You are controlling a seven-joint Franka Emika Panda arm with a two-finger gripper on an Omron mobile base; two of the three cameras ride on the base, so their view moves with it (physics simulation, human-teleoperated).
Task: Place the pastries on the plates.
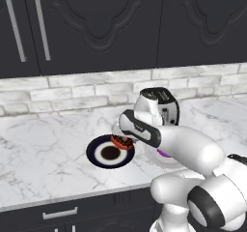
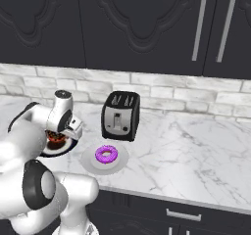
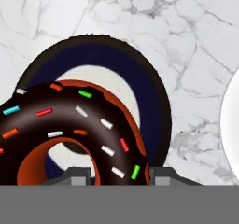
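Between the gripper (image 3: 119, 171) tips in the hand view sits the chocolate donut (image 3: 70, 129), its glossy dark icing dotted with coloured and white sprinkles over a red-orange ring; the gripper is closed on it. Just beyond and beneath lies the navy plate (image 3: 140, 69), round, with a white inner ring, and past it veined grey-white marble tabletop (image 3: 196, 36). A curved edge of the white plate (image 3: 231, 134) shows at the right edge of that view.

From the left base view, the donut (image 1: 121, 142) hangs over the navy plate's (image 1: 96, 154) right rim, and the brown centre of the plate shows.

From the right base view, the purple donut (image 2: 106, 153) lies on the white plate (image 2: 89, 159), right of the gripper (image 2: 55, 140), with a black toaster (image 2: 120, 115) behind it, against a pale brick wall (image 2: 166, 93) under dark cabinets (image 2: 147, 23).
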